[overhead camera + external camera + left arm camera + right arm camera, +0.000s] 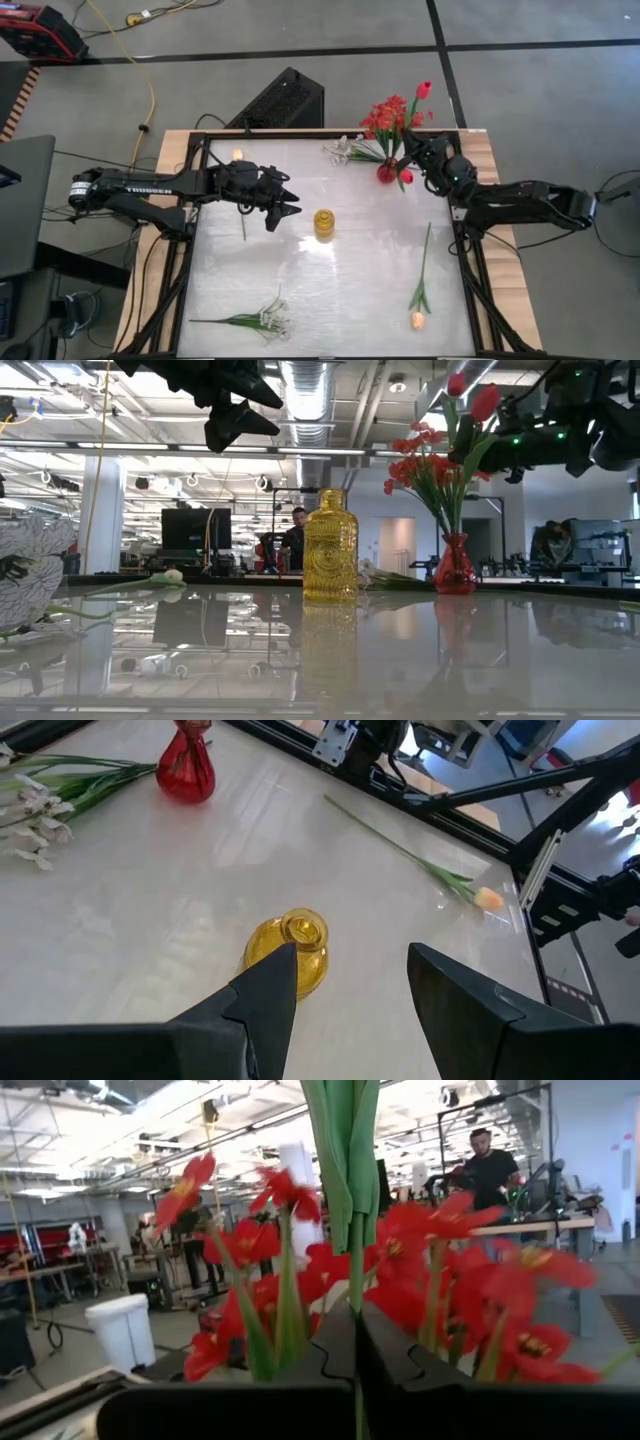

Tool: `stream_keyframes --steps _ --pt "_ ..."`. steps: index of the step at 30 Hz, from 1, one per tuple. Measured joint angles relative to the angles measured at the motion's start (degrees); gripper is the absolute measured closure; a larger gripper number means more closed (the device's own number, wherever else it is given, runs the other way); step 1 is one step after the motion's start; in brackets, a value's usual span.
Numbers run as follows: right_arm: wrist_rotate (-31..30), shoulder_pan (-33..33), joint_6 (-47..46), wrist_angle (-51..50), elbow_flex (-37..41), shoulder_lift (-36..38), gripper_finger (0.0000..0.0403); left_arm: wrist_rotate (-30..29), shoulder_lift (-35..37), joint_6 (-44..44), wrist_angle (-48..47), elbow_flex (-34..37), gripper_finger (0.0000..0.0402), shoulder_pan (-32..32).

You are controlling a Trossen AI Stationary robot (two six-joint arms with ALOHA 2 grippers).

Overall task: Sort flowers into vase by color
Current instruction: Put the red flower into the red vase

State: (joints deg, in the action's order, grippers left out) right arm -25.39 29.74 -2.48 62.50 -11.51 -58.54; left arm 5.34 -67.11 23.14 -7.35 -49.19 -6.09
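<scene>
A red vase [387,173] at the table's far right holds several red clustered blooms [385,115]. My right gripper [412,150] is just right of it, above the table, shut on a red tulip [424,90]. A yellow vase [323,223] stands mid-table, with nothing in it. My left gripper [290,203] hovers open and empty just left of the yellow vase [290,952]. On the table lie white sprays [345,151] beside the red vase, a white spray [262,318] at the near left, a peach tulip [418,320] at the near right and another [238,154] at the far left. My right gripper pinches the red tulip's green stem [356,1295] between its two fingers, below the leaves. The fingers come about level from the table's right and lie across the stem. The tulip stands upright among the red blooms, bud [485,402] up. Its lower end is hidden.
The table is framed by black rails [470,270] on wooden edging. Open table surface lies between the yellow vase and the near edge. A person [295,540] stands in the room far behind the table.
</scene>
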Motion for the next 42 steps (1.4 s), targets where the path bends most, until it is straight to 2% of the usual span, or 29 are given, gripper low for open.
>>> stream_keyframes --steps 12,20,25,31,35,42 --pt "0.0 -2.78 0.01 0.11 1.88 -1.56 0.0377 0.03 0.0 0.08 0.21 0.0 0.0223 0.0" --pt "1.18 -2.76 0.04 -1.64 1.88 -1.56 0.0311 0.15 0.0 0.49 0.24 0.0 0.0223 0.0" --pt "1.33 -2.76 0.23 -2.25 1.88 -0.99 0.0285 0.36 0.0 0.67 0.19 0.0 0.0223 0.0" --pt "1.43 -4.2 5.64 -2.91 1.88 3.24 0.0257 1.89 0.0 1.57 -0.01 0.0 0.0223 0.0" --pt "1.44 -4.93 4.94 -9.68 1.88 7.7 0.0243 1.98 0.0 1.57 -1.85 0.0 0.0223 0.01" --pt "1.44 -6.64 2.51 -30.0 0.73 15.74 0.0235 1.98 0.0 0.97 -2.34 0.0 0.0223 0.02"
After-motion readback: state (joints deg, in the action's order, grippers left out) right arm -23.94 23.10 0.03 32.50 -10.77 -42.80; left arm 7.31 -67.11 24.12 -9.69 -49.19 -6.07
